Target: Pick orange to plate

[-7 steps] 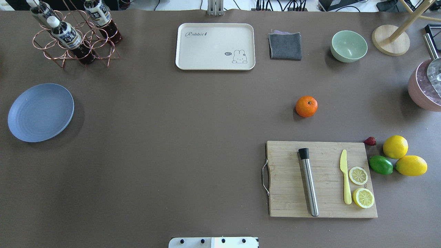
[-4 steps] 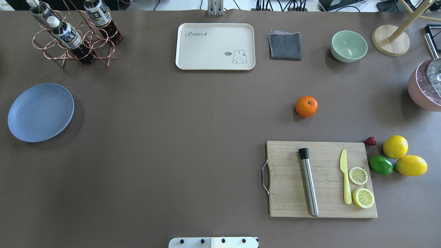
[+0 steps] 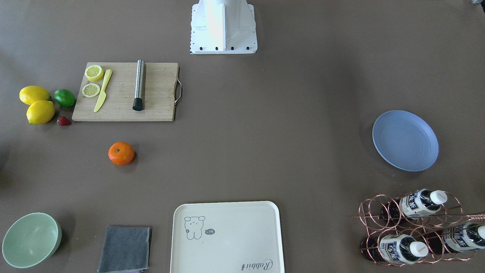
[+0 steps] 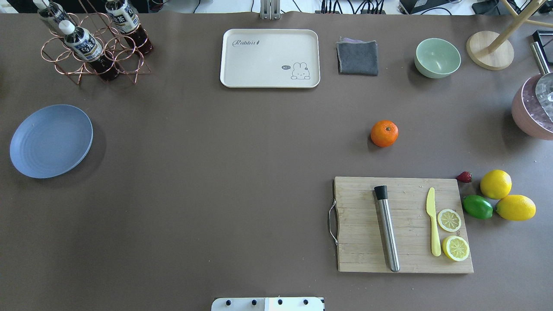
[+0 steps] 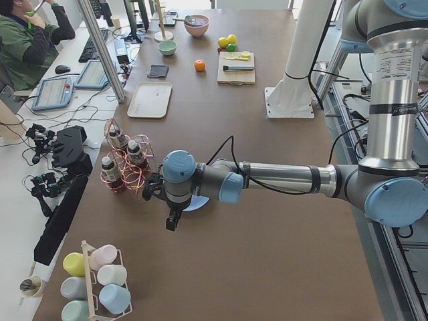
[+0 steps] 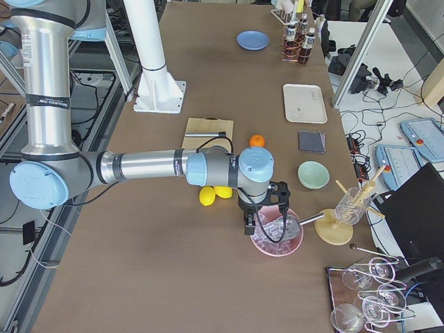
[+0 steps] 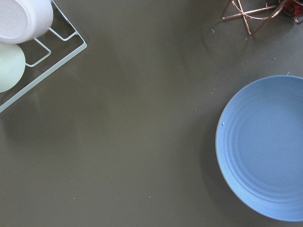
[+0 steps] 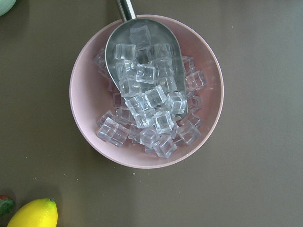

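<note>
The orange (image 4: 384, 133) lies alone on the brown table, right of centre and just beyond the cutting board; it also shows in the front view (image 3: 121, 153). The blue plate (image 4: 51, 141) rests empty at the far left, and fills the right side of the left wrist view (image 7: 265, 146). My left gripper (image 5: 172, 221) hangs near the plate, over the table's left end. My right gripper (image 6: 248, 223) hovers over a pink bowl of ice, far from the orange. Both show only in side views, so I cannot tell whether they are open or shut.
A wooden cutting board (image 4: 404, 224) carries a steel muddler, yellow knife and lemon slices. Two lemons (image 4: 496, 184) and a lime (image 4: 478, 207) lie right of it. Along the far edge stand a cream tray (image 4: 270, 58), grey cloth (image 4: 357, 57), green bowl (image 4: 437, 58) and bottle rack (image 4: 93, 43). The pink ice bowl (image 8: 90, 127) holds a scoop.
</note>
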